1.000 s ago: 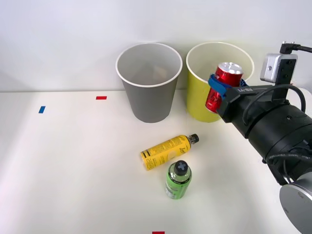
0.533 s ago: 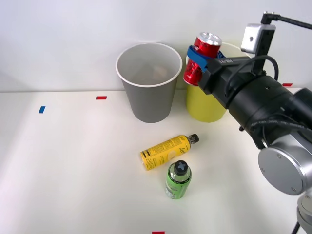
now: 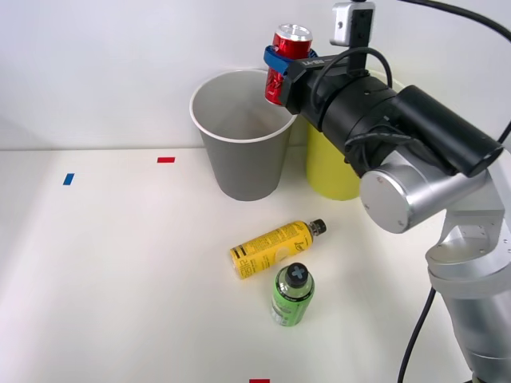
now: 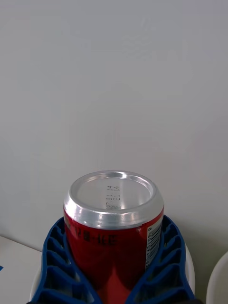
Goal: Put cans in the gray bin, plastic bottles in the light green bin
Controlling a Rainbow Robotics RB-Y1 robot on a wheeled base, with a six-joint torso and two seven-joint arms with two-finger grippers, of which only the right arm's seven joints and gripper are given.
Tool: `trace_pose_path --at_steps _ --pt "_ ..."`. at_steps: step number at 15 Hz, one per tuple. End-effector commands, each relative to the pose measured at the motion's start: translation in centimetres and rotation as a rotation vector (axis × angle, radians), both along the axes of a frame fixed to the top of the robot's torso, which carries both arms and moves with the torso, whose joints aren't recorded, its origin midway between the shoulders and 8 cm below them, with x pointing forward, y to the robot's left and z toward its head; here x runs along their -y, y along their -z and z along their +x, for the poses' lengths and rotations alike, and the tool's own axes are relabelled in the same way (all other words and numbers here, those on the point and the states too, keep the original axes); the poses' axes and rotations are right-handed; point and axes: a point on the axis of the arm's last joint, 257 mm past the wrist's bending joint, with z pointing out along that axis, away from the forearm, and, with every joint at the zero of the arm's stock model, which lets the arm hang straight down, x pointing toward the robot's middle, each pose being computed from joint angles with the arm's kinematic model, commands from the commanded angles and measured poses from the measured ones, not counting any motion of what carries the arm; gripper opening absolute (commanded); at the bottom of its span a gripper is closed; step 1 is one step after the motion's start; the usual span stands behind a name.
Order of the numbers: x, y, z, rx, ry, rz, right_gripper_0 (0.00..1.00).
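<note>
**Red can held high at the gray bin's rim**

Red can (image 3: 284, 65) sits clamped in the right hand (image 3: 279, 68), lifted clear of the bench (image 3: 120, 271), leaning slightly, one silver end up.

Nearest the robot on the bench: a red tape mark (image 3: 259, 381) at the front edge. Just beyond it the green bottle (image 3: 291, 294), black cap pointing toward the camera. Close behind that, not touching, the yellow bottle (image 3: 273, 247) lies on its side, black cap aimed toward the robot's right, black print on the label.

Further back: a blue tape mark (image 3: 69, 179) and a second red one (image 3: 166, 159) on the robot's left side.

Then the bins, side by side near the wall. Gray bin (image 3: 243, 136) on the left, white rim, pale inside. Light green bin (image 3: 331, 171) on its right, mostly hidden behind the arm (image 3: 399, 144).

The can hangs over the gray bin's mouth.

Wrist view: blue ribbed fingers (image 4: 54, 266) wrap both sides of the can (image 4: 114, 228), closed tight against it. Silver end faces the camera, stamped code on it. Plain white wall (image 4: 114, 71) behind.
</note>
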Motion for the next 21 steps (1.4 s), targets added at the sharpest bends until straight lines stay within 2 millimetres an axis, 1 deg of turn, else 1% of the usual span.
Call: trace_pose_path --at_steps 1,6,8,9,10,11,12,13,15,18,20,21 --pt "-2.6 1.4 2.0 0.053 -0.001 -0.057 0.00" --pt "-5.4 1.7 4.1 0.064 -0.012 -0.134 0.00" --pt "-5.8 1.8 4.9 0.068 -0.010 -0.140 0.00" --pt "-6.0 1.8 4.9 0.069 -0.014 -0.131 0.00" --pt "-6.0 1.9 4.9 0.065 -0.014 -0.130 0.04" --pt "-6.1 2.1 4.8 0.063 -0.018 -0.132 0.31" --pt "-6.1 2.2 4.8 0.059 -0.020 -0.131 0.74" --pt "-6.3 2.4 4.7 0.056 -0.025 -0.132 1.00" --pt "-6.4 2.6 4.6 0.058 -0.028 -0.140 1.00" --pt "-6.3 1.9 4.4 0.088 -0.031 -0.132 1.00" --pt "-5.6 1.3 4.3 0.130 -0.029 -0.126 1.00" --pt "-4.9 1.4 4.1 0.157 -0.029 -0.112 1.00"
